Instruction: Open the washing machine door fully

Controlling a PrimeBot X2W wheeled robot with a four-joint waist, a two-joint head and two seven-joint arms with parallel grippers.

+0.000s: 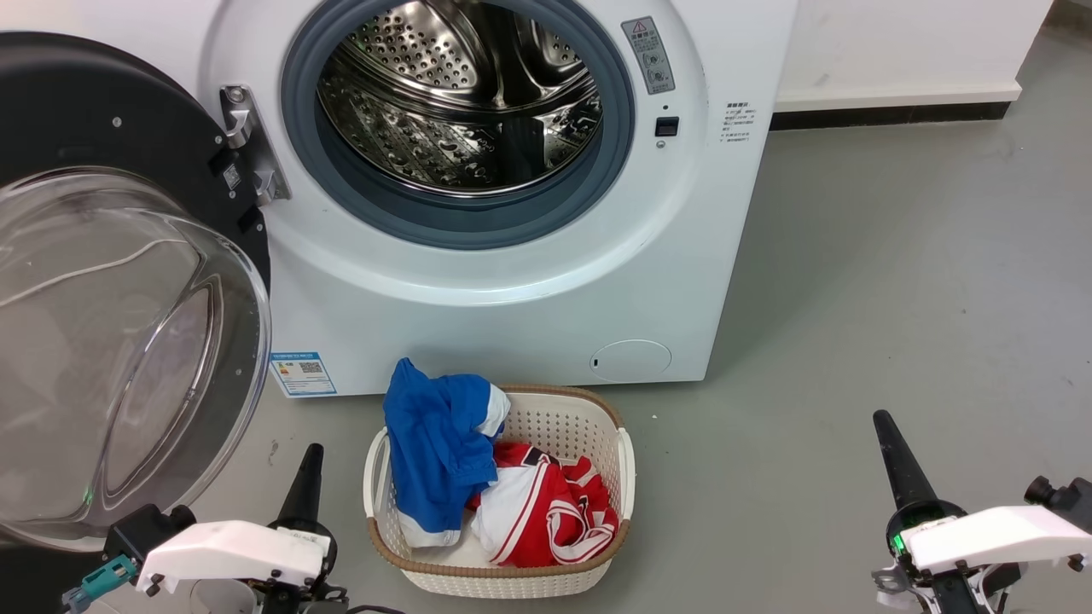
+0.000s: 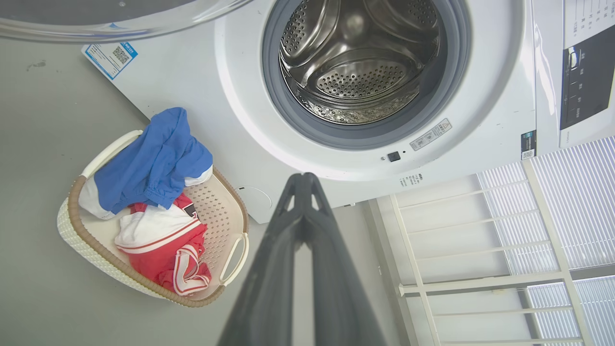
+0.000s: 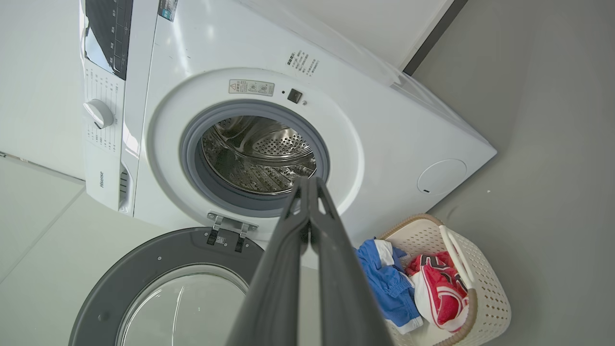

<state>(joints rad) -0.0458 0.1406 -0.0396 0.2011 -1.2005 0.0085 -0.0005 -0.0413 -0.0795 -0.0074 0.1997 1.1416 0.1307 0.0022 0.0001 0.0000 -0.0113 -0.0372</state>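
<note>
1. The left end effector (image 1: pixel 309 465) is low and just left of the basket (image 1: pixel 563 391). Its two fingers are pressed together and hold nothing. The right end effector (image 1: pixel 891 452) is far to the right of the basket. Its fingers are pressed together too, and they are empty.
2. The basket sits between the two arms, full of clothes (image 1: pixel 439 443). I think an arm swinging inward could knock it over or snag a shirt.
3. The door (image 1: pixel 102 111) hangs left of the basket, swung out wide from the machine (image 1: pixel 478 315). Its glass bowl (image 1: pixel 102 341) is just beside the left end effector. Lifting or turning that arm to the left could bump the glass.
4. The hinge (image 1: pixel 247 141) is up behind the basket, to the left. The door looks about as open as it can go. Pushing it more could hurt the hinge.
5. The floor (image 1: pixel 853 298) right of the basket is big and bare, so that is the best room to move. Left of the basket is tight. Behind it, the machine front is a hard edge.
</note>
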